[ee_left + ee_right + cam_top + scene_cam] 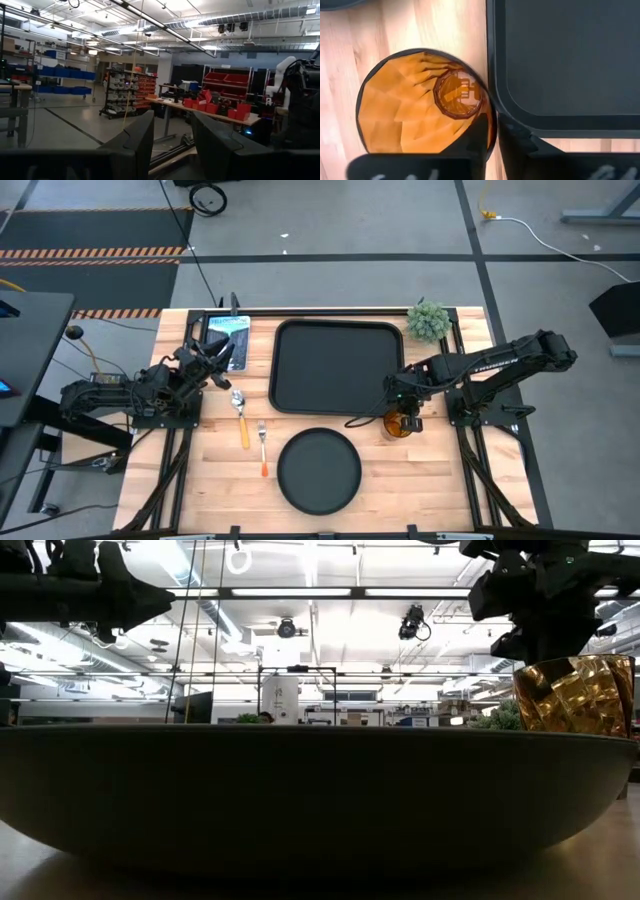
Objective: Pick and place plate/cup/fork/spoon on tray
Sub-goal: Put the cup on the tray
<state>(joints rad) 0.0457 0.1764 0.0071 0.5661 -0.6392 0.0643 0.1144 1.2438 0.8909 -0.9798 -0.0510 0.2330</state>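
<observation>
The amber cup stands by the black tray's near right corner. My right gripper is above it, shut on its wall. In the low view the cup shows behind the plate's rim, which hides its base. The round black plate lies near the table's front edge. The spoon and the fork lie flat to the plate's left. My left gripper is open and empty, raised at the table's left and pointing level into the room. My right gripper holds the cup's wall at the rim, on the side facing the tray. One finger is inside the cup and the other outside, between cup and tray. The fingers come from above, pointing down. The cup is upright; whether it is lifted does not show.
A green potted plant stands at the far right corner, just beyond the tray. A flat blue-and-white object lies at the far left, beside my left gripper. Bare wood lies to the right of the plate.
</observation>
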